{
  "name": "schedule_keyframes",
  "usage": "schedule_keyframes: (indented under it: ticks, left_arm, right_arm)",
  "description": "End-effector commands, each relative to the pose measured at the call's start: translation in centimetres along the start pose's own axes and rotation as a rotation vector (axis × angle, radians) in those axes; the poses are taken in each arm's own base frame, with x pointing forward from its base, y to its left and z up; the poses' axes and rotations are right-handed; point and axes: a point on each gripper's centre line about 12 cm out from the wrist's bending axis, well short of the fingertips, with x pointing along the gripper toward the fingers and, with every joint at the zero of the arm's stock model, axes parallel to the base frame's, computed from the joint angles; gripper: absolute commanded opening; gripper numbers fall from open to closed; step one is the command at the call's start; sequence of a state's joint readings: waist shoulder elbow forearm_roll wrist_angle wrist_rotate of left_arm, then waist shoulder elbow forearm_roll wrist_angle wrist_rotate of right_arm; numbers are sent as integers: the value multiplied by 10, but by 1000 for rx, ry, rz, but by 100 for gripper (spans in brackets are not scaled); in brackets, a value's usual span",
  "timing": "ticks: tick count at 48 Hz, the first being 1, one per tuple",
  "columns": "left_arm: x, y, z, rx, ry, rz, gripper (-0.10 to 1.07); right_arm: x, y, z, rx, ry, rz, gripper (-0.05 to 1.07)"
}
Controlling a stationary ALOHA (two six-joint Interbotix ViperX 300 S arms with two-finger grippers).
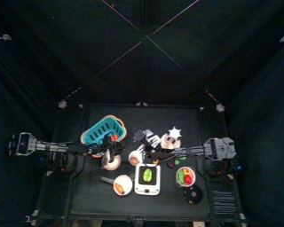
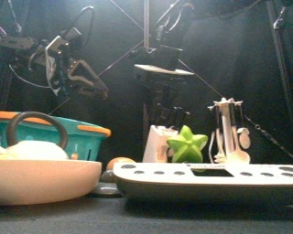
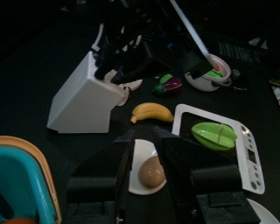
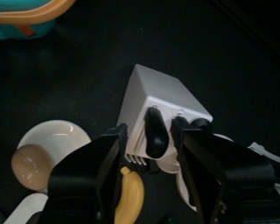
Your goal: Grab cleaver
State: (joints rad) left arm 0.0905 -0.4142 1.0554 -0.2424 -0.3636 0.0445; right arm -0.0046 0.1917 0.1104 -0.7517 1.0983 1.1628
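A spoon-like utensil shows as a small pale piece at the foot of the white knife block (image 4: 166, 98), between the block and a banana (image 4: 130, 197). The left wrist view shows pale utensils (image 3: 129, 85) beside the block (image 3: 78, 87) too. My right gripper (image 4: 157, 131) hangs over the block's slotted face, open, its jaws either side of a dark handle, with the pale piece just beyond. Whether it touches the cleaver I cannot tell. My left gripper (image 3: 149, 179) is open above a white bowl holding an egg (image 3: 150, 172).
A teal basket (image 1: 106, 130) stands at the back left and a white utensil rack (image 1: 173, 135) at the back right. A white tray with a green item (image 3: 213, 136) lies near the front. The utensil rack (image 2: 229, 132) stands to the right of the block.
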Motion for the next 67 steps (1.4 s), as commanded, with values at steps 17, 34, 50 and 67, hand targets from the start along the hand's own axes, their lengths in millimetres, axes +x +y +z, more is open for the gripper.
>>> schedule_keyframes:
  ticks: [17,34,50,67]
  left_arm:
    - [1,-1,6,-1,-20,-2,68]
    - [1,-1,5,-1,-18,-4,68]
    - [1,-1,5,-1,-17,-2,68]
    - [0,-1,4,-3,-10,-2,68]
  right_arm:
    - [-11,-4,14,33,-30,19,58]
    - [-20,-4,21,43,-49,37,53]
    - [-25,-7,25,37,-75,26,53]
    - [-37,-3,27,-8,-161,82,53]
